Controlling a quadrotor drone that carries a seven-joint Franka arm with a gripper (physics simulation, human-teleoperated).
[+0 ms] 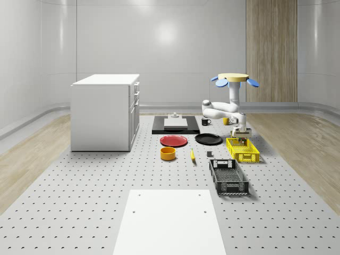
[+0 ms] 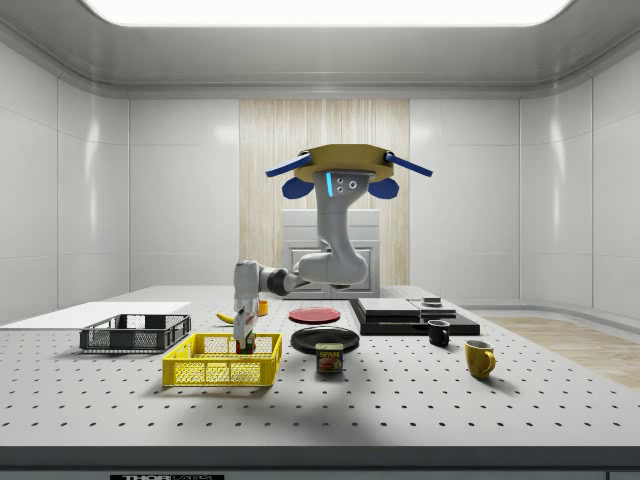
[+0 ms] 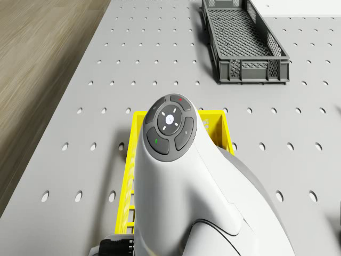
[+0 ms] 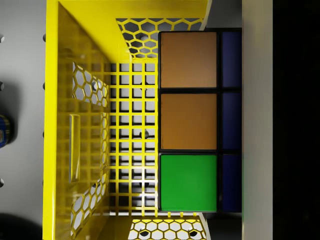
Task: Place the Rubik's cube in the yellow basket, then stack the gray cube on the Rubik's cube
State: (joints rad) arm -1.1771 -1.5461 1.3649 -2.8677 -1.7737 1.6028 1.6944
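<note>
pale walls and a wood-panelled strip back a gray perforated tabletop that carries everything. the drone hovers above the tabletop near its far right side in the whole-scene view, its arm folded down so the gripper dips inside the yellow basket. the basket sits near the tabletop's right edge in that view, with the dark gray crate just nearer the front edge.

the jaws are clamped on the rubik's cube, which hangs inside the basket; whether it touches the mesh floor i cannot tell. in the wrist view one finger lies flat against a side of the cube. holding it low between the walls, i judge, is so it can be let go without tumbling and will sit square enough to bear a second block.

the cube shows black-lined square tiles: two orange-brown and one green on the face toward the camera, dark blue tiles in the next column. in the side view it is a small patch between the fingers.

i cannot pick out the gray cube with any certainty, so the stacking step is not yet done.
</note>
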